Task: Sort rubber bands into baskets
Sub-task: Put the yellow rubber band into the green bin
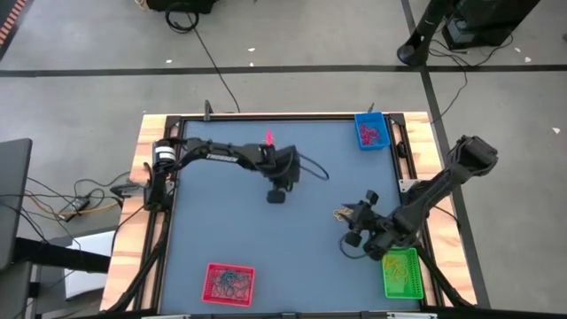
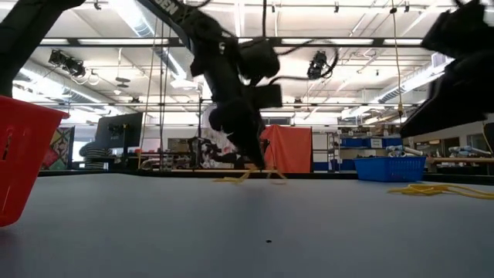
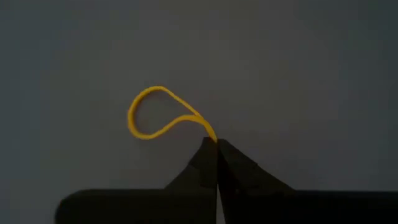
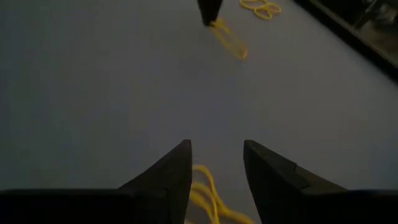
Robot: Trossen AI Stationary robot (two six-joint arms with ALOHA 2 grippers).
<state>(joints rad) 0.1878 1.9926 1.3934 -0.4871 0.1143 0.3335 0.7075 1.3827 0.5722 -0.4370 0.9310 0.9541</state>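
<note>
— What is your left gripper (image 3: 217, 144) doing?
— Its fingers are pinched together on one end of a yellow rubber band (image 3: 155, 115) at mid-table; the loop lies on the mat.
— And the right gripper (image 4: 216, 163)?
— Its fingers are spread over a small heap of yellow bands (image 4: 205, 196), gripping nothing, near the green basket (image 1: 400, 273).
— Farther off?
— The red basket (image 1: 229, 283) sits at the near edge and the blue basket (image 1: 371, 131) in the far corner.

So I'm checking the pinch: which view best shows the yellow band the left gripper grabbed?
Left wrist view: the yellow band is near the middle, pinched by the shut left gripper. Right wrist and low views show it farther off; high view hides it.
</note>
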